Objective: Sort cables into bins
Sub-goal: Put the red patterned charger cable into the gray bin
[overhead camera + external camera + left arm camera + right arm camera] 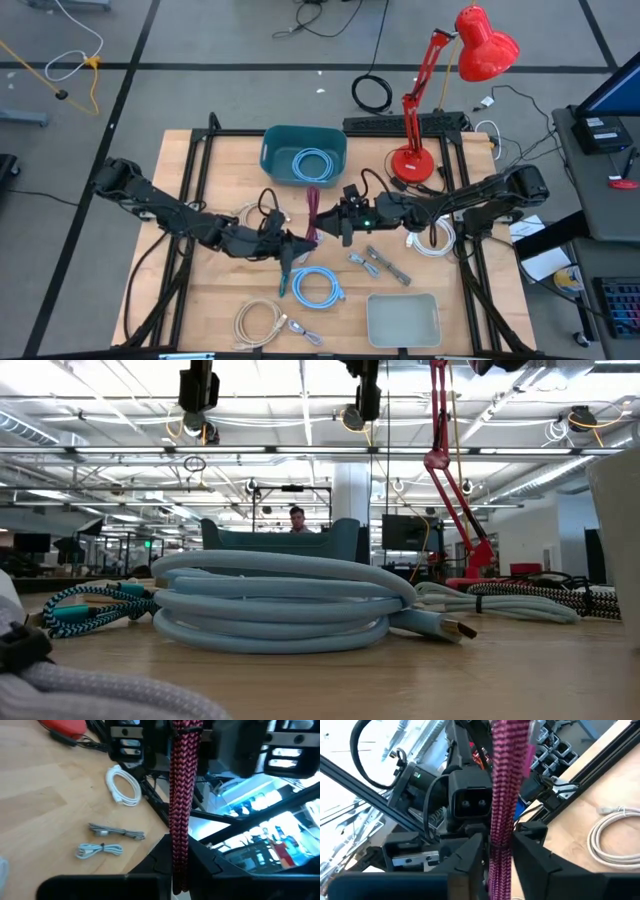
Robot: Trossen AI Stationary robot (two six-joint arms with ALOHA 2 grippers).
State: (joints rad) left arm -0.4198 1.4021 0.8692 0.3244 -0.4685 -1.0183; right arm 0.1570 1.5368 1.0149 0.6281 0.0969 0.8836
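- The left gripper (300, 243) and the right gripper (330, 222) meet above mid-table, each clamped on the maroon cable (312, 213), which hangs between them.
- In the wrist views the cable (181, 805) runs straight between each arm's fingers (470, 851).
- Just below lies a blue coil (317, 286) with a teal piece (285, 278) beside it.
- The teal bin (303, 153) behind holds another blue coil (313, 162).
- The grey tray (402, 318) sits at the front right.

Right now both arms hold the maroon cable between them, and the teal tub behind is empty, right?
Not quite. Both grippers, left gripper and right gripper, do hold the maroon cable, but the teal tub already holds a light blue coil, as the high view shows.
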